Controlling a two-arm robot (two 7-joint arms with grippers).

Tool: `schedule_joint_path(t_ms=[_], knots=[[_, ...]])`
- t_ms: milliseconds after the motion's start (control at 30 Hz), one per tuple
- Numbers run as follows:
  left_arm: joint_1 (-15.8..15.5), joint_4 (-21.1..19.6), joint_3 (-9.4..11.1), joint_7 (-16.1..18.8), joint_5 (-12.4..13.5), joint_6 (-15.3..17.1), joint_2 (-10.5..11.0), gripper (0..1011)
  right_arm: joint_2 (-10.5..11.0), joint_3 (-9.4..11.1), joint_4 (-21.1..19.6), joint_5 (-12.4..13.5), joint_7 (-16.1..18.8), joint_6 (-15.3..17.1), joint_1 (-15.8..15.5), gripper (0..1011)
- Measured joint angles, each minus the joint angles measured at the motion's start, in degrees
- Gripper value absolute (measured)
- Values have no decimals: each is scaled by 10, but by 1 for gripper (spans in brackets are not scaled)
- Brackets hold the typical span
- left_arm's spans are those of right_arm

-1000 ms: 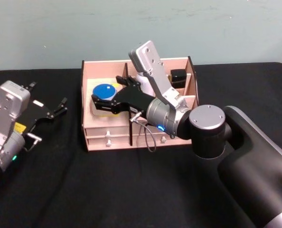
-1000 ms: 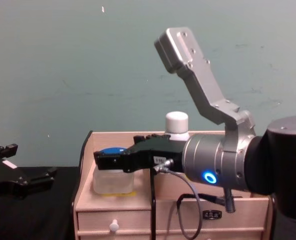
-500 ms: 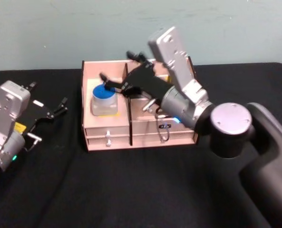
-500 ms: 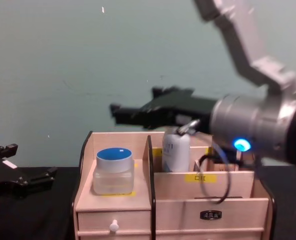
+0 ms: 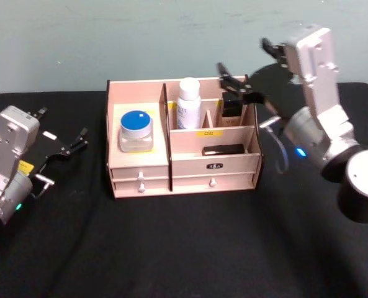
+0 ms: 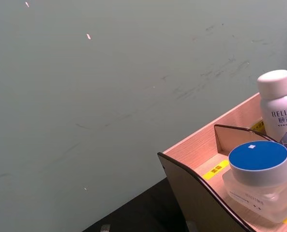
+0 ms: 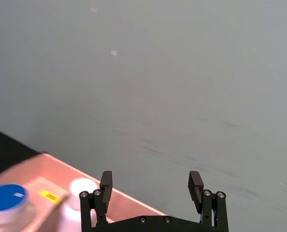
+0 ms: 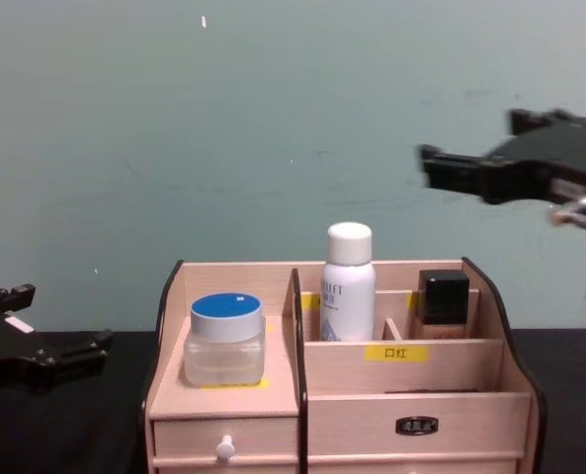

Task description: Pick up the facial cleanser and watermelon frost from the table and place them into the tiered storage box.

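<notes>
The tiered storage box (image 5: pixel 140 171) stands mid-table. The watermelon frost (image 5: pixel 136 130), a frosted jar with a blue lid, sits in its left compartment (image 8: pixel 223 339) (image 6: pixel 260 171). The facial cleanser (image 5: pixel 188 103), a white bottle, stands upright in the back middle compartment (image 8: pixel 349 282) (image 6: pixel 279 107). My right gripper (image 5: pixel 251 69) hangs open and empty in the air, above and to the right of the box (image 8: pixel 475 148) (image 7: pixel 150 184). My left gripper (image 5: pixel 62 129) rests open and low over the table, left of the box (image 8: pixel 55 326).
A beige bottle with a square black cap (image 5: pixel 232 105) stands in the back right compartment. A dark flat item (image 5: pixel 223 149) lies in the front middle tray. Black cloth covers the table, and a pale green wall rises close behind the box.
My right gripper has moved away from the watermelon frost, risen off the left compartment and swung up and to the right, beyond the box. The jar stays put. The left arm has not moved.
</notes>
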Motion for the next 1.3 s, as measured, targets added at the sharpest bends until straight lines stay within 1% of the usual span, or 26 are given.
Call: schedule_joint_path(t_ms=[33,100,133,167,267,367,400,533,567,733,933,1300], knots=[[0,0,0,0,0,0,0,1010,1,6,-3,-1,-3,0,-5,1002],[0,0,0,0,0,0,0,1010,3,28,-9,-5,-17,-1,-21,1002],[0,0,0,0,0,0,0,1010,3,28,-9,-5,-17,-1,-21,1002],[0,0,0,0,0,0,0,1010,4,33,-10,-6,-19,-1,-24,1002],[0,0,0,0,0,0,0,1010,4,56,-11,-12,-32,0,-37,1002],[0,0,0,0,0,0,0,1010,3,67,-6,-15,-40,0,-43,1002],[0,0,0,0,0,0,0,1009,1,76,-1,-16,-44,0,-46,1002],[0,0,0,0,0,0,0,1010,-4,91,15,-18,-49,1,-51,1002],[0,0,0,0,0,0,0,1010,-7,96,25,-18,-49,2,-53,1002],[0,0,0,0,0,0,0,1010,-11,106,53,-19,-48,5,-53,1003],[0,0,0,0,0,0,0,1010,-14,115,81,-18,-34,12,-53,1002],[0,0,0,0,0,0,0,1010,-13,113,76,-18,-36,11,-53,1002]])
